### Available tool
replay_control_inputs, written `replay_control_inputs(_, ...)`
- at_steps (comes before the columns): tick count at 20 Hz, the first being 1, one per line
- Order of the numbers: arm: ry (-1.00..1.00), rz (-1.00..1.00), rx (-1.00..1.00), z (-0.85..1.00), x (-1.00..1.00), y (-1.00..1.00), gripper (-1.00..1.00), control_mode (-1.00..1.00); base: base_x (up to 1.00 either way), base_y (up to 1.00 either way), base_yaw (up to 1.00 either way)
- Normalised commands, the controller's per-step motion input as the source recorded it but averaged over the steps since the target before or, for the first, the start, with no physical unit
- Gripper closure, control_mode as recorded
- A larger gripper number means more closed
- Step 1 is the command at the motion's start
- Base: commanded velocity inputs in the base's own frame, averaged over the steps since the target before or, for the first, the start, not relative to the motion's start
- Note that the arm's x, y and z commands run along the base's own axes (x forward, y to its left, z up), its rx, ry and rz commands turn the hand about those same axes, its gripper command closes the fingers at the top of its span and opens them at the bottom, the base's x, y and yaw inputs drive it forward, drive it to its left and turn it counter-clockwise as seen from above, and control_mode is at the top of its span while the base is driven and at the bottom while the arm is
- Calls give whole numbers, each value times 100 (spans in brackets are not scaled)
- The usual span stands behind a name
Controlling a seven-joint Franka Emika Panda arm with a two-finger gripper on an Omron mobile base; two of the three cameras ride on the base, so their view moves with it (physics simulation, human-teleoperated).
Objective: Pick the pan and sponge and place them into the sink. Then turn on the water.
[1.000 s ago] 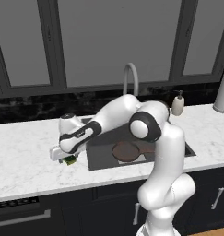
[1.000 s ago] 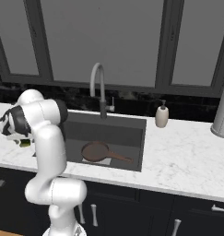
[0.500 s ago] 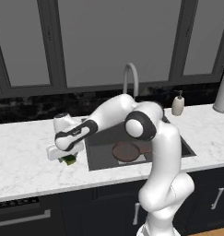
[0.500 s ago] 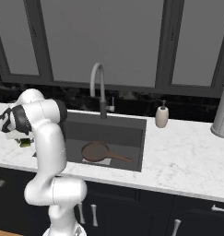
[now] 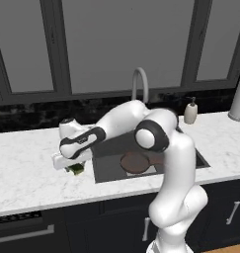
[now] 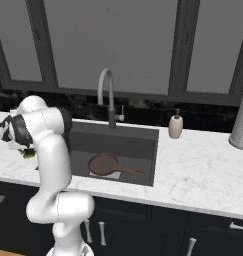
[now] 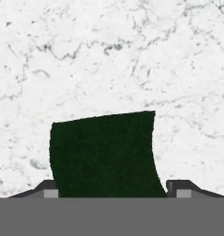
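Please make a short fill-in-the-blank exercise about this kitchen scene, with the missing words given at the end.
1. The pan lies inside the ____.
2. The sponge sits between the two finger tips of the ____, above the marble counter.
3. In the hand view, the top of the sponge is dark ____.
4. The soap bottle stands on the counter to the ____ of the faucet in the right base view.

Missing words: sink; gripper; green; right

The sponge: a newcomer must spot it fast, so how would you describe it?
Start at the dark grey recessed sink in the white marble counter, then look left. Between the gripper fingers sits the small dark green-topped sponge, unlike the reddish-brown frying pan inside the basin.
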Motion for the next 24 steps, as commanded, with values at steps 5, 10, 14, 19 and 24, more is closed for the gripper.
replay_control_inputs(5, 1, 0, 6, 58, 0, -78, 100, -100, 0, 0, 0)
replay_control_inputs(10, 2, 0, 4, 57, 0, -75, 100, -100, 0, 0, 0)
replay_control_inputs(14, 0, -1, 0, 37, -14, -77, 100, -100, 0, 0, 0)
replay_control_inputs(19, 0, -1, -2, -1, 5, -63, 100, -100, 0, 0, 0)
replay_control_inputs(24, 0, -5, -7, -46, 21, -45, 100, -100, 0, 0, 0)
